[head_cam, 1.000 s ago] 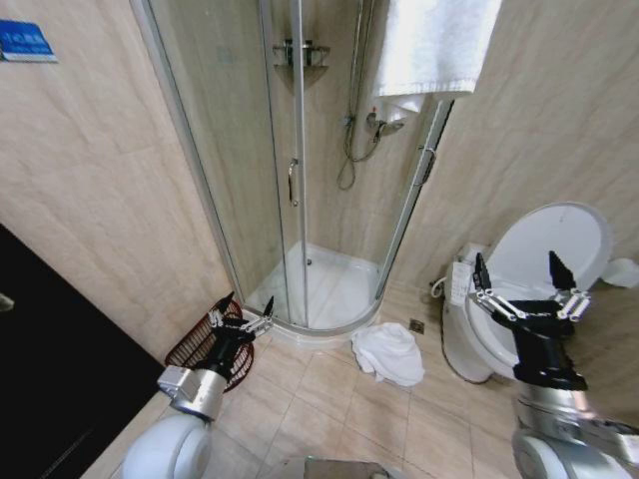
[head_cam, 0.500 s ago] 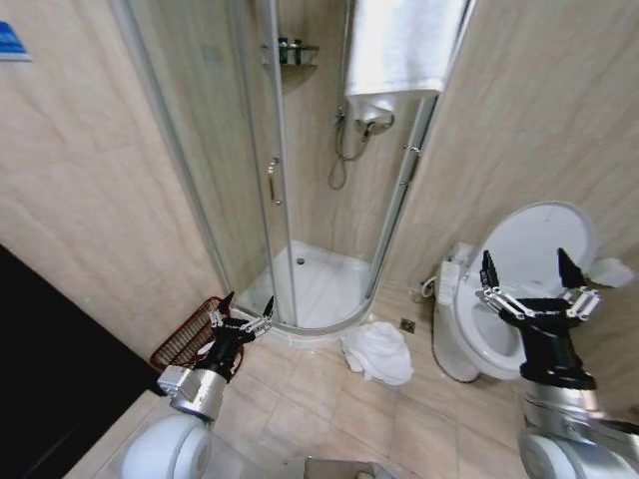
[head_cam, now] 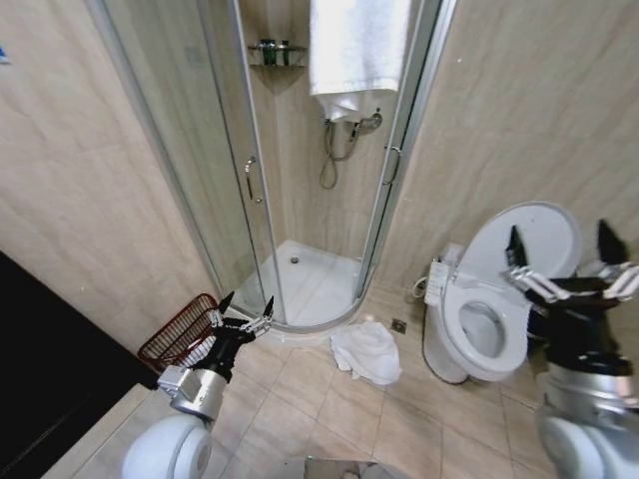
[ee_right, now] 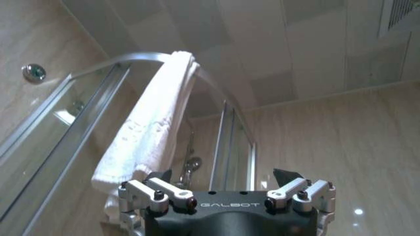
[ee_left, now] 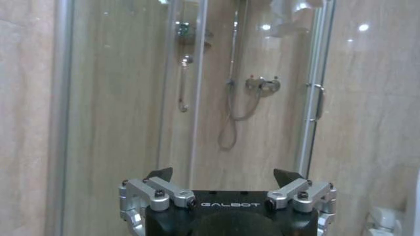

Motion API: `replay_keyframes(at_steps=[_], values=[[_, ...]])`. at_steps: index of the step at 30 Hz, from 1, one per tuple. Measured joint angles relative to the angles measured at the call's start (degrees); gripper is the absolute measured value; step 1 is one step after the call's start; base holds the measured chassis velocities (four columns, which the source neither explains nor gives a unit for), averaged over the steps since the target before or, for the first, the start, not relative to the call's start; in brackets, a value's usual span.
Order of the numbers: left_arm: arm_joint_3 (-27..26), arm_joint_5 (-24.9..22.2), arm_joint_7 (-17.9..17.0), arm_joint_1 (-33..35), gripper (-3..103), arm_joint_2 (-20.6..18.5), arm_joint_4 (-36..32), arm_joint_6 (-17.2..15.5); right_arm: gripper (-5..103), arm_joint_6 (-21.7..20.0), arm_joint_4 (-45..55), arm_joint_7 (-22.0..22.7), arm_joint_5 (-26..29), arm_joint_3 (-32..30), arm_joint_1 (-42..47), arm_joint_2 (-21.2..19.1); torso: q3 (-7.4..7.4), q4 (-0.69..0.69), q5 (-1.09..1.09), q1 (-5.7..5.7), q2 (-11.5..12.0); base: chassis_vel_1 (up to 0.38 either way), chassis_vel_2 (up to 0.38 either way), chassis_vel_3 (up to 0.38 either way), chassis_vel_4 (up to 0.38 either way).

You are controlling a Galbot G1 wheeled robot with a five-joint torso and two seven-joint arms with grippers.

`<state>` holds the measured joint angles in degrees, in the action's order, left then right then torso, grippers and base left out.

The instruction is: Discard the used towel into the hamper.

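As whole view slid sideways, camera turned, nothing handled: crumpled white towel (head_cam: 365, 351) on floor tiles by shower base, red-brown wire hamper (head_cam: 180, 333) at wall; left gripper (head_cam: 243, 308), right gripper (head_cam: 569, 263) spread, empty.

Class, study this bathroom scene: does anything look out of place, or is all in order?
One thing stands out: a white towel lies crumpled on the floor tiles, between the shower's curved base and the toilet, not in the hamper by the left wall. Another towel hangs neatly over the shower frame. Both the left gripper and the right gripper are open and empty.
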<state>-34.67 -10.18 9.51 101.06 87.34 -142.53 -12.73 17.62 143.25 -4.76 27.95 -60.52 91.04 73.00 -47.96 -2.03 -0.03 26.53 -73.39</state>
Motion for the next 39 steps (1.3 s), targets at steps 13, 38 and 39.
replay_keyframes(at_steps=[13, 38, 39], values=[[0.0, 0.0, 0.0, 0.0, 100, 0.0, 0.0, 0.0, 100, -0.8, 0.0, -0.3, 2.3, -0.3, 0.7, 0.9, 0.0, 0.0, 0.04, 0.01, 0.0, 0.062, 0.072, 0.067, 0.074], [0.0, 0.0, 0.0, 0.0, 100, 0.0, 0.0, 0.0, 100, -3.5, 0.0, -0.1, 5.1, -3.8, 1.9, 2.2, 0.0, 0.01, 0.04, -0.01, 0.0, 0.061, 0.066, 0.064, 0.06], [0.0, 0.0, 0.0, 0.0, 100, 0.0, 0.0, 0.0, 100, -3.5, 0.0, -0.1, 5.1, -3.8, 1.7, 1.9, 0.01, 0.01, 0.04, -0.01, 0.0, -0.067, 0.058, 0.05, -0.073]])
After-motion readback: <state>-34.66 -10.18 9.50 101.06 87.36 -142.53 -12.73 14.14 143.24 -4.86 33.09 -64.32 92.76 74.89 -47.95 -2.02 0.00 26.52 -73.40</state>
